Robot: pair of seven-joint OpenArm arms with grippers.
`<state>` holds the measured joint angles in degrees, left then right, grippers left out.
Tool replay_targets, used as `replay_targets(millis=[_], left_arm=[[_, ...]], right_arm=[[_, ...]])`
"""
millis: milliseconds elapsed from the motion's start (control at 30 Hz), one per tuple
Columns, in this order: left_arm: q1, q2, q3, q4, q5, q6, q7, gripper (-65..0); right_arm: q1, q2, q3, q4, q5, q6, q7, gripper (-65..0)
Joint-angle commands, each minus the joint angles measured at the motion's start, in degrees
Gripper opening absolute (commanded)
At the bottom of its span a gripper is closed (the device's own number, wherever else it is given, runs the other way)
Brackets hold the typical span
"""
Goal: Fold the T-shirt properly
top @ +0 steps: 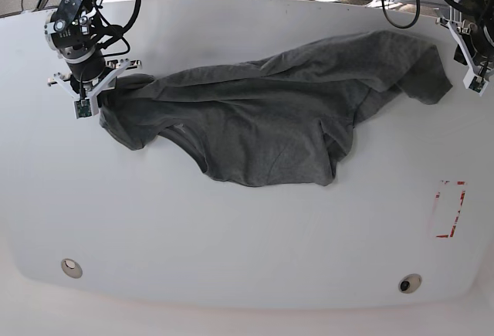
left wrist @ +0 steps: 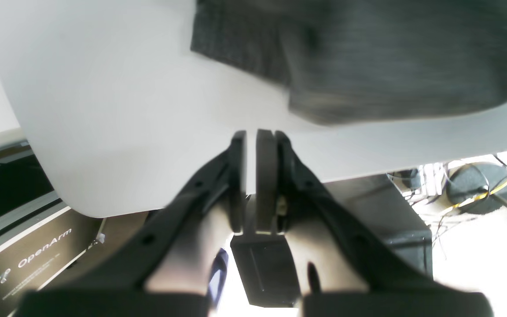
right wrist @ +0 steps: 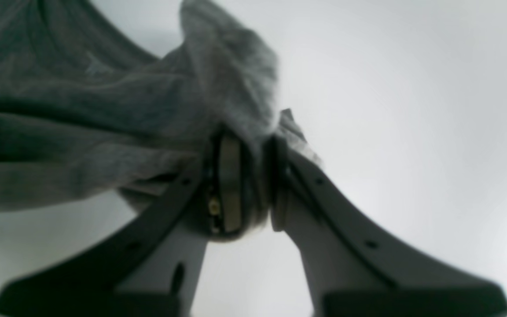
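The T-shirt [top: 262, 116] lies crumpled and spread crosswise on the white table [top: 231, 259], one bunched end at the right tool [top: 86, 96] and the other end reaching toward the left tool [top: 476, 69].

The right tool has a wad of fabric between its fingers [right wrist: 229, 185] — the jaws look slightly parted around it, so the hold seems loose. The left tool [left wrist: 251, 145] has its jaws together on nothing, just off the shirt's near edge.

The step in hand looks like spreading the shirt flat. To do it well, the right tool should firm its grip on a single hem corner rather than a wad, and the left tool should take the shirt's opposite corner — then both pull away from the shirt's middle, evenly and low.
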<state>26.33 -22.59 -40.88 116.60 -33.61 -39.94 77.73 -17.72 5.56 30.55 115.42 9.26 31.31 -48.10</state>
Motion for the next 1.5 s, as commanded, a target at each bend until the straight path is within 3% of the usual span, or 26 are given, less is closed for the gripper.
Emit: replay_targets(millis=[0,133,200,333,800,1200,1467], left_arm=[[0.7,-0.8,-0.7,1.0,-0.4,-0.1,-0.5,-63.8],[0.8,-0.7,-0.6,1.0,-0.4,-0.1,-0.4,-64.0],[0.0,-0.1,-0.4,0.9,-0.3,-0.1,-0.3,-64.2],[-0.2,0.0,-0.3,0.8,-0.3,-0.1,-0.2,-64.2],[-0.5,0.8,-0.1,0.1,-0.2,-0.1,-0.1,-64.2],[-2.1,1.1,-0.2,0.3,1.0,-0.1,-1.9,-64.6],[-6.4,1.1,0.3,-0.2,0.9,-0.1,-3.4,-60.7]], right_arm=[[-0.1,0.4,0.1,0.8,0.9,-0.2,1.1,-51.0],[-0.3,0.1,0.1,0.9,1.2,-0.2,1.0,-44.1],[-0.1,-0.5,0.1,1.6,1.3,-0.3,0.8,-36.9],[-0.2,-0.9,0.0,1.9,1.6,-0.3,0.6,-33.0],[-0.2,-2.9,0.2,3.3,1.3,-0.3,1.0,-29.8],[2.6,-2.9,-0.2,4.0,1.6,-0.4,0.8,-23.0],[4.6,-2.7,-0.7,3.8,1.4,-0.4,0.6,-20.8]])
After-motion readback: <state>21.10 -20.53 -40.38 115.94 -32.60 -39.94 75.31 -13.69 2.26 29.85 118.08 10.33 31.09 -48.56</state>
